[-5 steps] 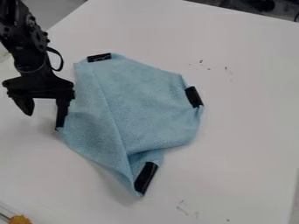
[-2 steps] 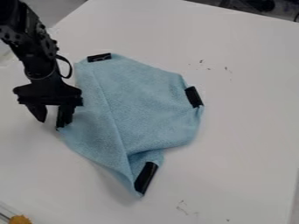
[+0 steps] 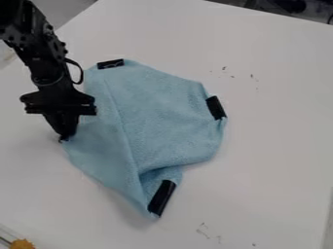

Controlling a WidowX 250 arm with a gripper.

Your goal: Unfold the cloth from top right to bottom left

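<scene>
- There is 1 light blue cloth [image 3: 166, 116], lying partly folded on 1 white table [image 3: 273, 146].
- There is 1 black two-finger gripper [image 3: 65, 137], at the left side of the camera view, on 1 robot arm [image 3: 42, 58].
- The 2 fingers are closed together, and they are gripping the left corner of the cloth.
- From the fingertips, the cloth spreads to the right, and also above and below them in the view.
- On the cloth I can count 3 black strips: 1 upper strip [image 3: 110, 63] at the top edge, 1 right strip [image 3: 216, 107] at the right edge, and 1 lower strip [image 3: 162, 197] at the bottom corner.
- There is 1 long diagonal fold, which runs down the cloth toward the lower strip.
- There is 1 orange object [image 3: 22, 244] at the bottom left edge of the view, well apart from the cloth.
- Some small dark marks [image 3: 252, 76] are on the table.
</scene>
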